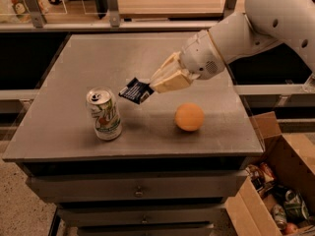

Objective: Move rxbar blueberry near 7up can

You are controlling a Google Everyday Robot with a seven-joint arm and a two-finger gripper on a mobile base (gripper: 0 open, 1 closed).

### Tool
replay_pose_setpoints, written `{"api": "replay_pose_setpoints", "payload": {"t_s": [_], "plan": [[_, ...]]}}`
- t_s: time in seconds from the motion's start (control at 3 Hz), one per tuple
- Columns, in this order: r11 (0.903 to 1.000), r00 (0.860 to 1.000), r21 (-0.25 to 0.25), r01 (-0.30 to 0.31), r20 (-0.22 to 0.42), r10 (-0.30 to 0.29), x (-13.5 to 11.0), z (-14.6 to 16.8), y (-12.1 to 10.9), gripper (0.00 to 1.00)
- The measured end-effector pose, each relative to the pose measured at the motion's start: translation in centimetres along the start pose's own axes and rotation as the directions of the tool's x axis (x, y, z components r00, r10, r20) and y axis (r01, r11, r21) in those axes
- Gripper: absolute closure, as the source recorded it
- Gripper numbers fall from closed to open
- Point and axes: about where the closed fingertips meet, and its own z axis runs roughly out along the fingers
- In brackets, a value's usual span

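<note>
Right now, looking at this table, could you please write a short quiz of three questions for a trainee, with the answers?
1. True or false: the rxbar blueberry lies flat on the table.
2. What stands upright on the table? A) the 7up can B) a bottle C) a cup
3. Fill the gap: the pincer is above the table, between the can and the round ____.
Key: 1 false, the pincer grips the bar in the air above the table; 2 A; 3 orange.
</note>
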Motion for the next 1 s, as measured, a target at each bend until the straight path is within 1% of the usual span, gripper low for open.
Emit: {"api": "replay_pose_setpoints", "payload": {"t_s": [0.33,0.67,1.0], "plan": [[0.9999,1.000,-0.011,-0.004,-0.017,0.004,-0.2,1.6,0.2,1.00],[0.9998,0.999,-0.018,-0.005,-0.041,0.004,-0.3,3.1,0.0,0.83],[0.9995,0.999,-0.030,-0.007,-0.045,0.006,-0.2,4.0,-0.1,0.60]]}}
